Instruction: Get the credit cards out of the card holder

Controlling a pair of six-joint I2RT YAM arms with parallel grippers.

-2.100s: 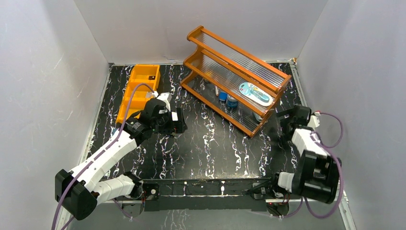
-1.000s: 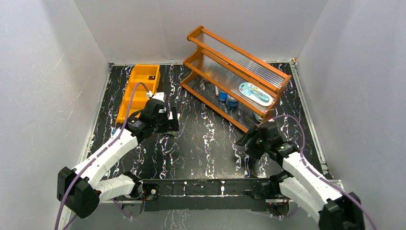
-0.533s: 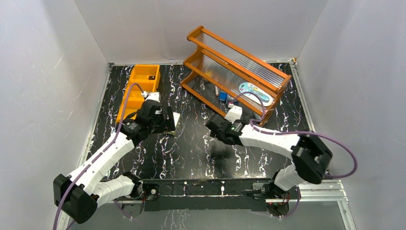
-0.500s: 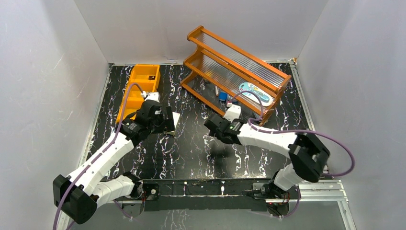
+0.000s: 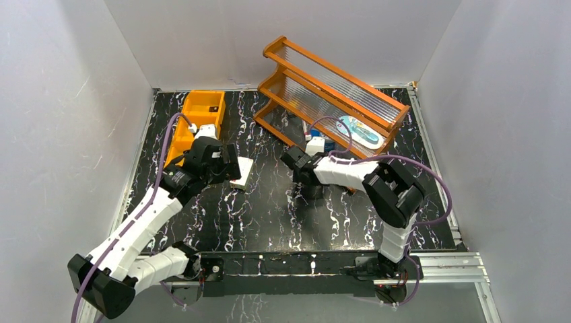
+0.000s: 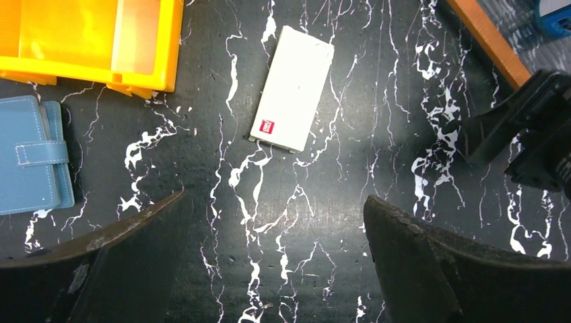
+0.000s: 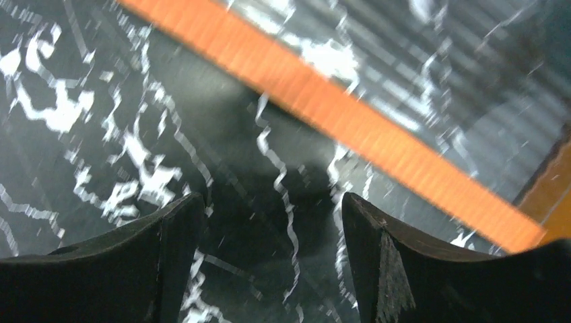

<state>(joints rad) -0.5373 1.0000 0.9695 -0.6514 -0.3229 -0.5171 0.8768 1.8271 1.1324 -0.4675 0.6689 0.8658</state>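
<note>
The card holder [image 6: 34, 165] is a blue wallet lying closed on the black marbled table, its strap fastened, at the left edge of the left wrist view. No credit cards show in any view. In the top view the wallet is hidden under my left arm. My left gripper [image 6: 273, 222] [image 5: 222, 171] is open and empty, above the table to the right of the wallet and just short of a white box. My right gripper [image 7: 273, 222] [image 5: 295, 161] is open and empty, low over the table by the rack's front rail [image 7: 337, 114].
A white box with a red mark [image 6: 293, 87] [image 5: 241, 171] lies between the grippers. The orange three-compartment tray [image 5: 195, 124] [image 6: 87, 40] stands just behind the wallet. An orange wire rack [image 5: 333, 101] holding small items stands at the back right. Grey walls enclose the table.
My right arm swung from the far right across to the middle, by the rack's front left. My left gripper drew back to the left, uncovering the white box.
</note>
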